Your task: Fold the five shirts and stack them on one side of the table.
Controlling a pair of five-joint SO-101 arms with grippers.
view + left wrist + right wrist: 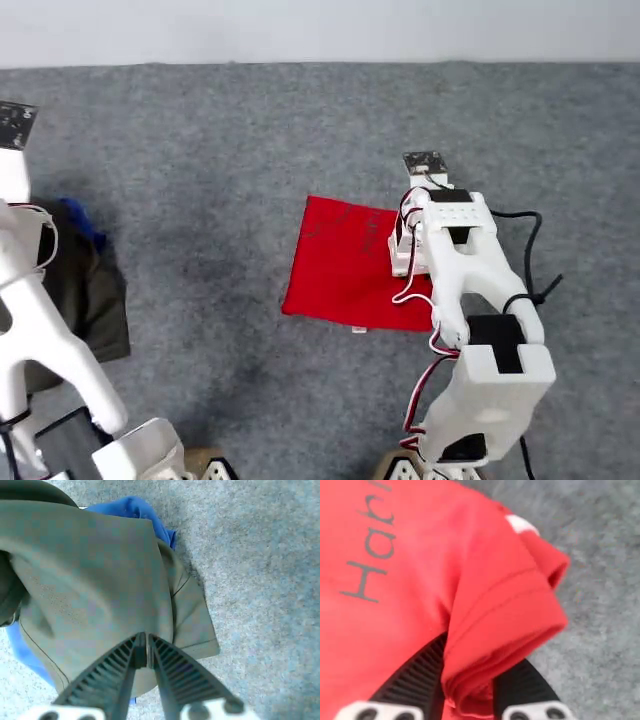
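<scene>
Right wrist view: right jaws clamped on folded edge of red shirt. Left jaws closed tip to tip over olive shirt, which lies on blue shirt, well apart from red shirt, same bench.

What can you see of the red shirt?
The red shirt is soft knit cloth with dark lettering. It is folded into a rough rectangle and lies flat, slightly skewed, near the middle of the grey table. A small white label shows at one edge. The right gripper is shut on a folded, hemmed edge that bunches between its fingers, on the side of the shirt under that arm. Nothing else touches it.
</scene>
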